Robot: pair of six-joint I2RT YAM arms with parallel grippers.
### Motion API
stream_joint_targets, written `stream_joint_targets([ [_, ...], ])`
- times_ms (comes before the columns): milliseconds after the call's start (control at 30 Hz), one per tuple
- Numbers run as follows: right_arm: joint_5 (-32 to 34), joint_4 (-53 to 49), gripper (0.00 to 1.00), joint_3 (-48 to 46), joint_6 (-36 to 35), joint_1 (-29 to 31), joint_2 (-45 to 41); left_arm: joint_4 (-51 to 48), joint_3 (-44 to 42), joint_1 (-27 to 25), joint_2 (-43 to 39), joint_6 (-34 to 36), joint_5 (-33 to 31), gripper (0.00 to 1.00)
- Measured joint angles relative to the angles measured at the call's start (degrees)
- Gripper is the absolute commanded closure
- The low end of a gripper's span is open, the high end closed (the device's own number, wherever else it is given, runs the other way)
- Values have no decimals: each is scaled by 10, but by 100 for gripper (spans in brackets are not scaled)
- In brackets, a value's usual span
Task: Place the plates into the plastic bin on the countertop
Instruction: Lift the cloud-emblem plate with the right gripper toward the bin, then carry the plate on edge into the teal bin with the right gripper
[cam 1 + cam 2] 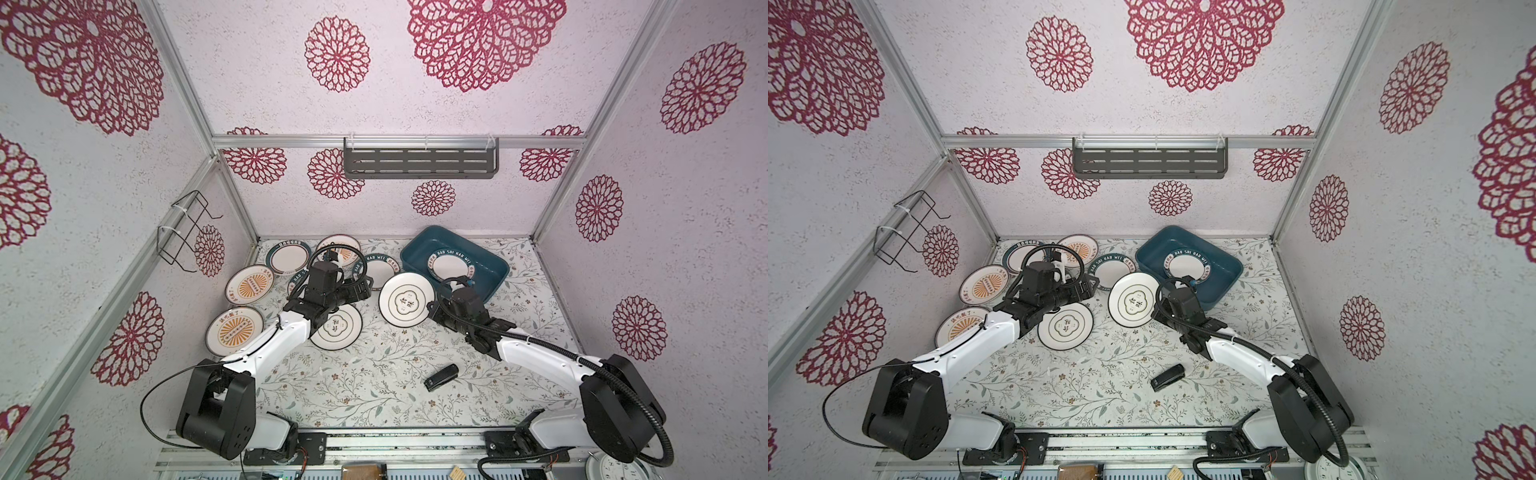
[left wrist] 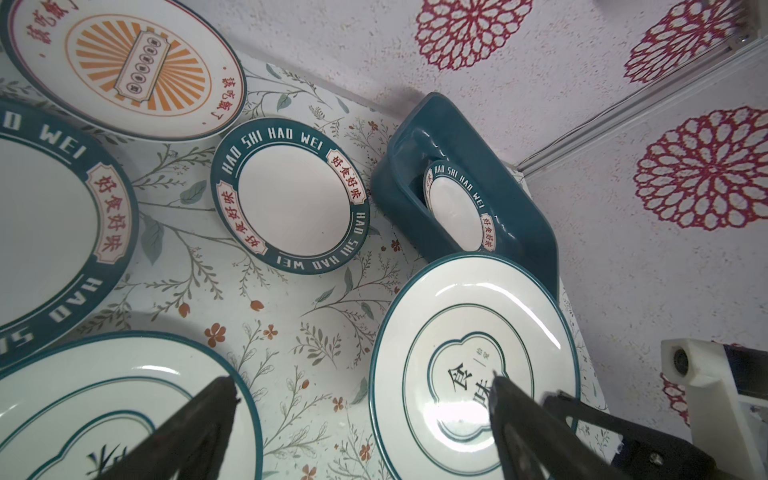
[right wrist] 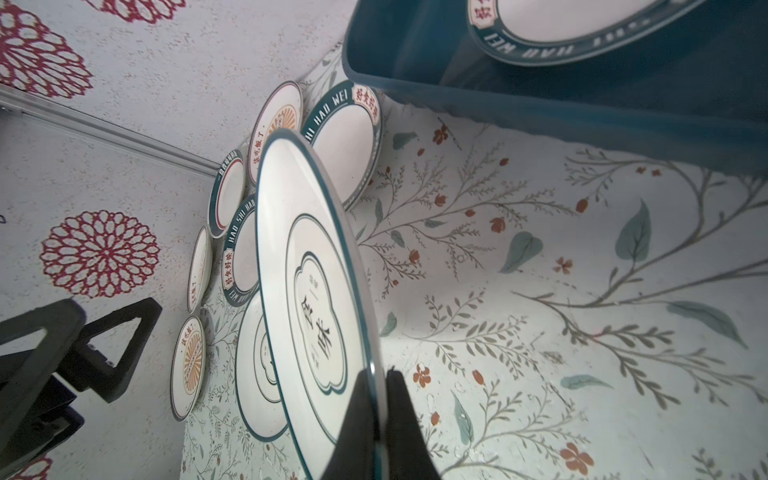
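Observation:
My right gripper [image 3: 378,372] is shut on the rim of a white plate with thin dark rings [image 1: 406,300], holding it tilted above the countertop [image 1: 374,374] just left of the dark teal plastic bin [image 1: 419,246]. One teal-lettered plate [image 1: 451,266] lies inside the bin. My left gripper [image 2: 361,380] hangs open and empty over bare countertop, between the held plate [image 2: 469,365] and another ringed plate [image 1: 336,326]. Several more plates lie at the back left: teal-lettered [image 1: 288,256], [image 1: 376,270] and orange sunburst [image 1: 249,284], [image 1: 235,330], [image 1: 340,249]. A further teal-rimmed plate [image 2: 45,224] is mostly hidden under the left arm.
A small black object [image 1: 441,377] lies on the countertop front right of centre. A grey slotted shelf [image 1: 419,162] hangs on the back wall and a black wire rack [image 1: 183,232] on the left wall. The bin stands close to the back wall.

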Motion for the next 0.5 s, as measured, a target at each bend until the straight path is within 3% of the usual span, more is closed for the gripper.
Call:
stream_joint_targets([
  [500,-39,5,100,17,-25,-116,-1,29,62,-19,77,2,30,3],
])
